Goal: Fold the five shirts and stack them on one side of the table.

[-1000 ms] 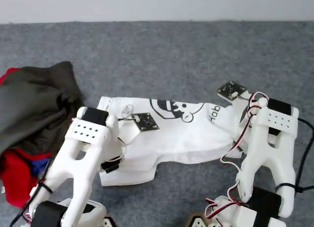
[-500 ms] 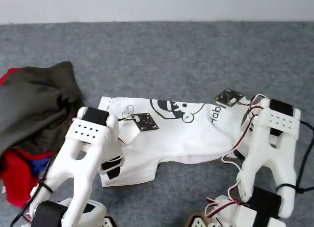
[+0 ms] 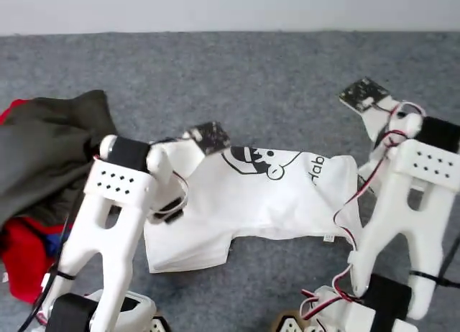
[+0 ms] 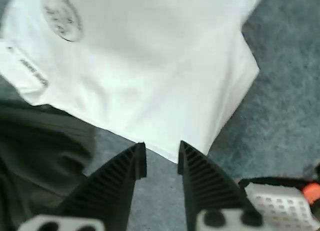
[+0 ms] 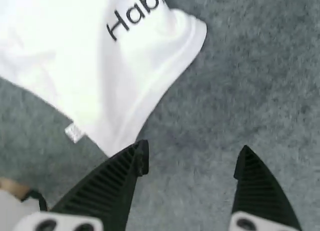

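Observation:
A white shirt (image 3: 266, 195) with a black cartoon print lies folded into a wide band on the grey carpet, mid-table. The left arm (image 3: 126, 177) hangs raised over its left end. In the left wrist view my left gripper (image 4: 161, 150) is a little open and holds nothing, just off the white shirt's (image 4: 150, 66) edge. The right arm (image 3: 424, 167) stands raised at the shirt's right end. My right gripper (image 5: 192, 158) is wide open over bare carpet beside the lettered corner of the shirt (image 5: 75, 56).
A heap of unfolded shirts sits at the table's left edge: a dark olive one (image 3: 50, 152) on top, red (image 3: 21, 253) and blue beneath. The olive cloth (image 4: 40, 141) lies close to the white shirt's left end. Open carpet stretches behind the shirt.
Both arms have lifted up and away from the white shirt. The shirt's right end, bunched by the right arm before, now lies flat.

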Controlling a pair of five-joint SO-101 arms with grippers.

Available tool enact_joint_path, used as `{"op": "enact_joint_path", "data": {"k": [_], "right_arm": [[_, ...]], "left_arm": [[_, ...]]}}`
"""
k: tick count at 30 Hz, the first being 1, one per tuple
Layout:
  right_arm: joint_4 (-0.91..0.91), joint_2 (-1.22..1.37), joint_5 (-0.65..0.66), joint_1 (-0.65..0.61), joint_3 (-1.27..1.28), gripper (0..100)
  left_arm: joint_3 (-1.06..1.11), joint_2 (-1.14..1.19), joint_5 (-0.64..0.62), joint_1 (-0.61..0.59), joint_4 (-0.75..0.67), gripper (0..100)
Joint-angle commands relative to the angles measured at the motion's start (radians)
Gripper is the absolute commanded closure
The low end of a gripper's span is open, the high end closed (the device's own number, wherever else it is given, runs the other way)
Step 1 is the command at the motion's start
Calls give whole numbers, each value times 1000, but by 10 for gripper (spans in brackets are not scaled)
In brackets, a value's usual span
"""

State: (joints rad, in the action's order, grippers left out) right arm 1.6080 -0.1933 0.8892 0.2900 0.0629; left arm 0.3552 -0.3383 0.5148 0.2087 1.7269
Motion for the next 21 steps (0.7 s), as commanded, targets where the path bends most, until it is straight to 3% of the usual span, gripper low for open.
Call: {"op": "enact_joint_path", "data": {"k": [1,5,12,21], "right_arm": [[-76,30,-101,-59,-20,781],[-229,133,-193,-108,14,991],[-429,331,-358,-140,14,987],[-624,519,-356,-110,12,989]], "left_arm": [[-41,0,-89,-58,-123,968],[67,2,-172,-89,-350,986],[292,64,-190,-94,-660,986],[111,491,-190,-97,-700,986]]}}
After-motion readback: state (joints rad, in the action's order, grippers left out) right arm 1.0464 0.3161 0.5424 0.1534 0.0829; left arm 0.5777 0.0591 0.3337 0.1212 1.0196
